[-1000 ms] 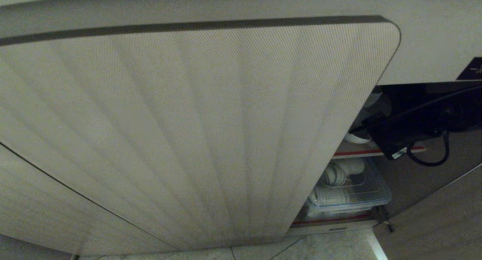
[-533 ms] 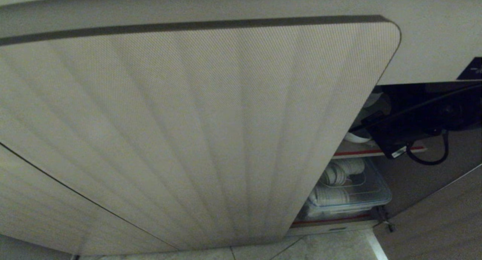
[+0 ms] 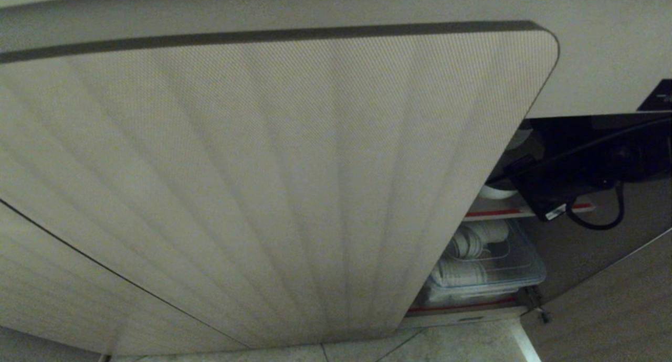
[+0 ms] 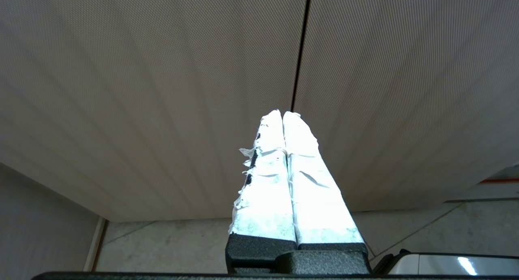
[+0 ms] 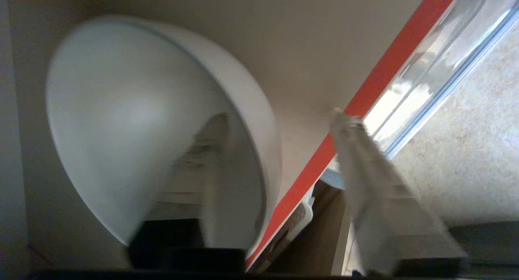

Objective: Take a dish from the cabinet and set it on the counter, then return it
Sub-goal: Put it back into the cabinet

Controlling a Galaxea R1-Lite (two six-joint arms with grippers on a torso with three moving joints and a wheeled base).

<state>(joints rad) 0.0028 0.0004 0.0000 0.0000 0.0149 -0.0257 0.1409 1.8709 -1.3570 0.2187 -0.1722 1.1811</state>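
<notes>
The dish (image 5: 121, 109), a white bowl, sits on the cabinet's shelf (image 5: 377, 77), which has a red front edge. My right gripper (image 5: 282, 119) is open across the bowl's near wall. One blurred finger (image 5: 206, 158) is inside the bowl. The other finger (image 5: 377, 178) stands well clear of it, out past the shelf edge. In the head view my right arm (image 3: 577, 168) reaches into the open cabinet at the right, with a white sliver of dish (image 3: 496, 193) beside it. My left gripper (image 4: 282, 114) is shut and parked before the fluted doors (image 4: 162, 89). The counter's top is out of view.
A wide fluted door (image 3: 262, 183) fills most of the head view and hides the cabinet's left part. On the lower shelf a clear plastic bin (image 3: 517, 270) holds white dishes. Another door (image 3: 619, 299) stands open at the right. Tiled floor (image 3: 462, 343) lies below.
In the head view my right arm stays in the cabinet opening, almost still. Nothing else has shifted.
</notes>
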